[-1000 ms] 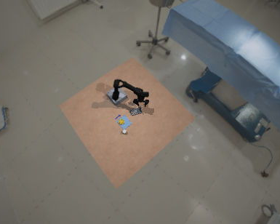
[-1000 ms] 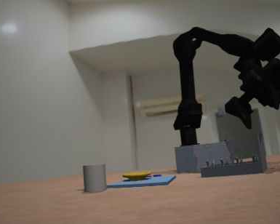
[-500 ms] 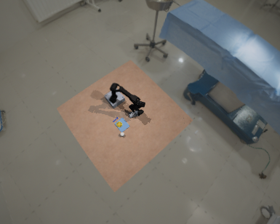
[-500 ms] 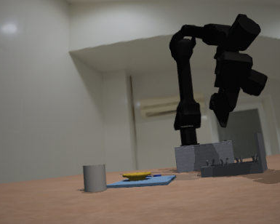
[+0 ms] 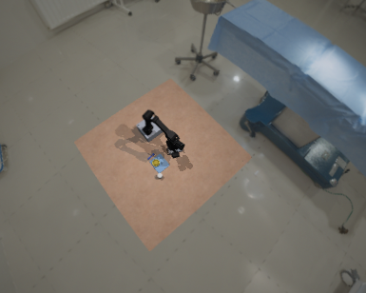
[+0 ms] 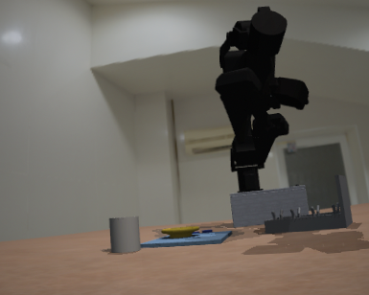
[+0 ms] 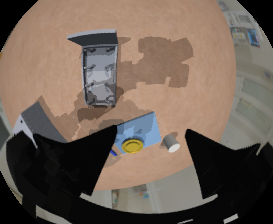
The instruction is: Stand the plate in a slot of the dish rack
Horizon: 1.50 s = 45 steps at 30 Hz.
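Observation:
The yellow plate lies flat on a thin blue board. The grey dish rack stands beyond the board in the wrist view, with a tall panel at one end and short rails in rows. In the top view the arm mostly hides the rack. My gripper is open and holds nothing. It is high above the mat, near the rack and away from the plate.
A grey cup stands beside the blue board. A small dark blue item lies near the plate. The arm's grey base block stands behind the board.

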Each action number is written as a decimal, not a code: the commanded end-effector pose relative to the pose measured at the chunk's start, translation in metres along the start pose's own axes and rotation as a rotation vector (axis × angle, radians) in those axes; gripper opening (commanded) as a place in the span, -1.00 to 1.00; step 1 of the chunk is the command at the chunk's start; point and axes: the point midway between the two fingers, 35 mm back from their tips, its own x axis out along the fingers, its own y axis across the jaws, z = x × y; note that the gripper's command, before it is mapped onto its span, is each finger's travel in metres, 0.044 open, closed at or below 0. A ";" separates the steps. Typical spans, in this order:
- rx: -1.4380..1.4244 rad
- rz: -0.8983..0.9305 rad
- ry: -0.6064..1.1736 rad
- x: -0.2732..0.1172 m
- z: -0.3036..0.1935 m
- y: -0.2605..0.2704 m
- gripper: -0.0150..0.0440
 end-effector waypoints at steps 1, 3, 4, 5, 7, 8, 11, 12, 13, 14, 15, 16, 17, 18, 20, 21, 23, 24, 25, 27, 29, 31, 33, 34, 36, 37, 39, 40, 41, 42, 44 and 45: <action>0.151 0.043 0.004 -0.001 -0.022 -0.008 0.86; 0.215 0.061 0.007 -0.002 -0.032 -0.011 0.86; 0.247 0.070 0.009 -0.002 -0.037 -0.012 0.86; 0.280 0.079 0.011 -0.002 -0.042 -0.014 0.86; 0.344 0.097 0.014 -0.003 -0.052 -0.016 0.86; 0.377 0.106 0.016 -0.004 -0.057 -0.017 0.86; 0.475 0.132 0.021 -0.005 -0.072 -0.019 0.86; 0.507 0.140 0.022 -0.006 -0.077 -0.020 0.86; 0.540 0.149 0.024 -0.007 -0.081 -0.020 0.86; 0.573 0.157 0.026 -0.007 -0.086 -0.021 0.86; 0.606 0.165 0.027 -0.008 -0.091 -0.021 0.86; 0.639 0.174 0.029 -0.009 -0.096 -0.021 0.86; 0.672 0.182 0.030 -0.010 -0.101 -0.022 0.86; 0.705 0.190 0.032 -0.011 -0.106 -0.022 0.86; 0.772 0.206 0.035 -0.012 -0.116 -0.022 0.86; 0.805 0.214 0.037 -0.013 -0.120 -0.022 0.86; 0.869 0.229 0.040 -0.015 -0.129 -0.022 0.86; 0.900 0.236 0.041 -0.016 -0.134 -0.022 0.86; 0.931 0.244 0.043 -0.018 -0.138 -0.021 0.86; 0.992 0.258 0.045 -0.020 -0.147 -0.021 0.86; 1.054 0.272 0.048 -0.022 -0.155 -0.020 0.86; 1.116 0.286 0.051 -0.025 -0.163 -0.019 0.86; 1.154 0.294 0.052 -0.026 -0.168 -0.018 0.86; 1.159 0.295 0.052 -0.026 -0.169 -0.018 0.86; 1.159 0.295 0.052 -0.026 -0.169 -0.018 0.86; 1.159 0.295 0.052 -0.026 -0.169 -0.018 0.86; 1.159 0.295 0.052 -0.026 -0.169 -0.018 0.86; 1.160 0.295 0.052 -0.024 -0.169 -0.018 0.86; 1.166 0.293 0.052 -0.018 -0.168 -0.017 0.86; 1.172 0.291 0.052 -0.006 -0.168 -0.016 0.86; 1.179 0.289 0.053 0.023 -0.166 -0.009 0.86; 1.179 0.290 0.053 0.037 -0.165 -0.004 0.86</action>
